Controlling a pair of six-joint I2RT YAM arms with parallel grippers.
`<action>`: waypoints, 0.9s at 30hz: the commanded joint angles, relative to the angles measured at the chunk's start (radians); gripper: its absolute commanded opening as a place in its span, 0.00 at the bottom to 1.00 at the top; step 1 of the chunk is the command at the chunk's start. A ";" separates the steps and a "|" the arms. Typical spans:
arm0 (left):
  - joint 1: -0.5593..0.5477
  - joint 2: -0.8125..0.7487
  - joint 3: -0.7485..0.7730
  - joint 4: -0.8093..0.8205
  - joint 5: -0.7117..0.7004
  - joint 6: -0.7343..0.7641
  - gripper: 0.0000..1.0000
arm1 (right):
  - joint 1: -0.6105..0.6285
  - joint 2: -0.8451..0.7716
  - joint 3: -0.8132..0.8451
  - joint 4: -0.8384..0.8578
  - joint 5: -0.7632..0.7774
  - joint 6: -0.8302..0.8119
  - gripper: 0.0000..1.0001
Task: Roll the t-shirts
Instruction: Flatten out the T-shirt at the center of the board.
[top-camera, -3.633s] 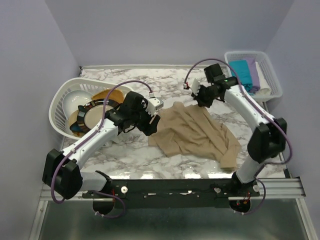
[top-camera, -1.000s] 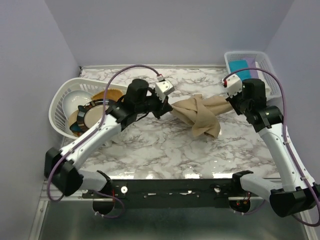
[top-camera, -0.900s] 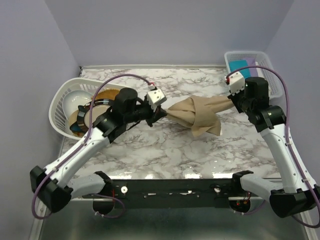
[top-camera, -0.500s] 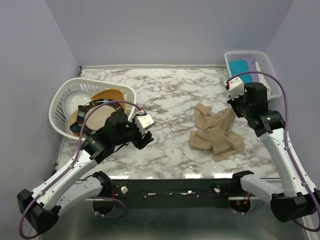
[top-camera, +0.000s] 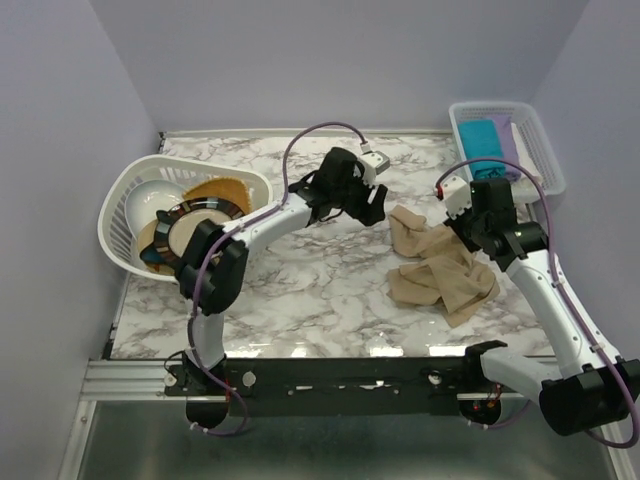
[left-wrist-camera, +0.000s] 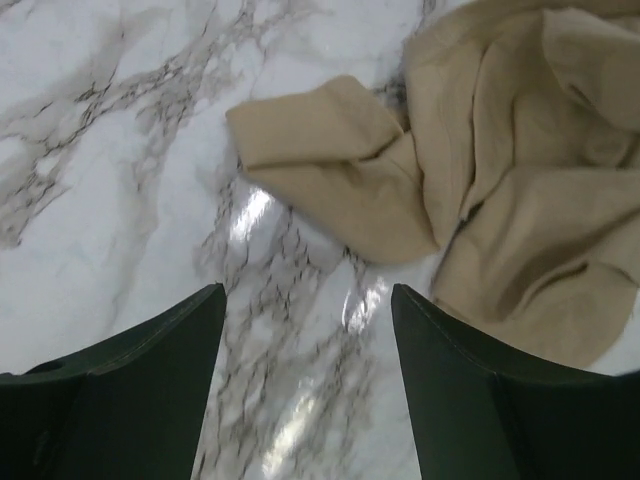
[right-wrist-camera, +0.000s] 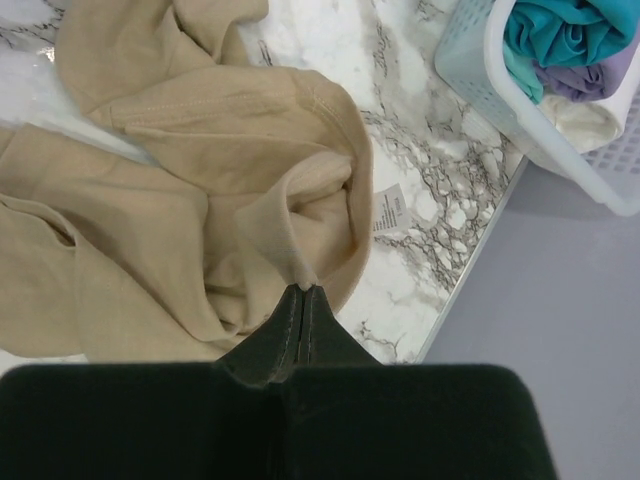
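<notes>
Fold of beige t-shirt (top-camera: 440, 275) pinched in tightly closed right gripper (right-wrist-camera: 303, 290); rest heaped on table (top-camera: 300, 290), right of middle. Empty left gripper (left-wrist-camera: 305, 300) spread wide, cloth just beyond its fingers (left-wrist-camera: 150, 380).

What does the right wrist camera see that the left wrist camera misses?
Only the right wrist view: a white basket holding a teal t-shirt, a lilac t-shirt and a white t-shirt, a small care label, and the right jaws shut, pinching a fold of the beige t-shirt. Only the left wrist view: the left jaws open, nothing between them, near a folded flap of that shirt. Both: the crumpled beige t-shirt on the marble table.
</notes>
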 joint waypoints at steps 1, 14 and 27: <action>0.001 0.332 0.342 -0.016 0.069 -0.211 0.78 | -0.014 -0.022 -0.008 -0.019 0.004 -0.006 0.01; -0.071 0.569 0.477 0.159 0.141 -0.537 0.87 | -0.035 -0.057 -0.016 -0.021 -0.031 0.055 0.00; -0.136 0.702 0.582 0.088 -0.111 -0.565 0.52 | -0.048 -0.055 0.001 -0.045 -0.068 0.081 0.00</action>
